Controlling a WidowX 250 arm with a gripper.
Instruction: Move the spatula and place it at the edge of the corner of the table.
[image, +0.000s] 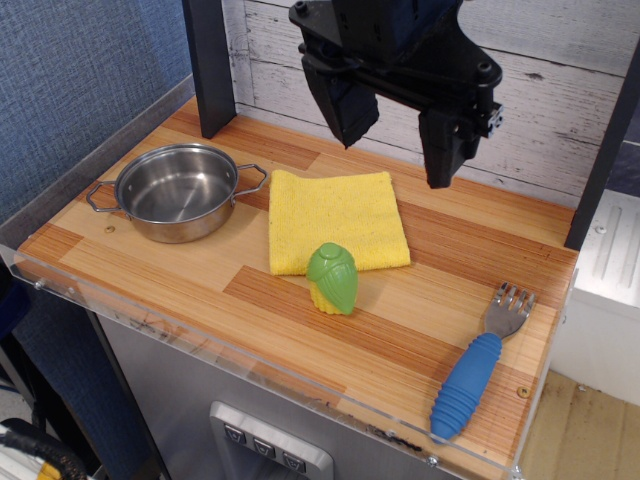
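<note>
Blue-handled spatula (474, 371) flat at table (200, 290) near-right corner edge.

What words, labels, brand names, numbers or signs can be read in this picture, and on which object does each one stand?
None: no readable text.
Spatula, pot, yellow cloth, corn toy: no marking shows.
Gripper, jaws apart: no label visible.
Small buttons on the panel below the table: any symbols too small to read.

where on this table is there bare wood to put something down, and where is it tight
Bare wood lies along the front rim of the table, between the pot and the spatula. Another strip runs along the back wall, under the raised open claw. It is tight mid-table, where the corn toy overlaps the yellow cloth's front edge, and at the spatula's front right corner.
</note>
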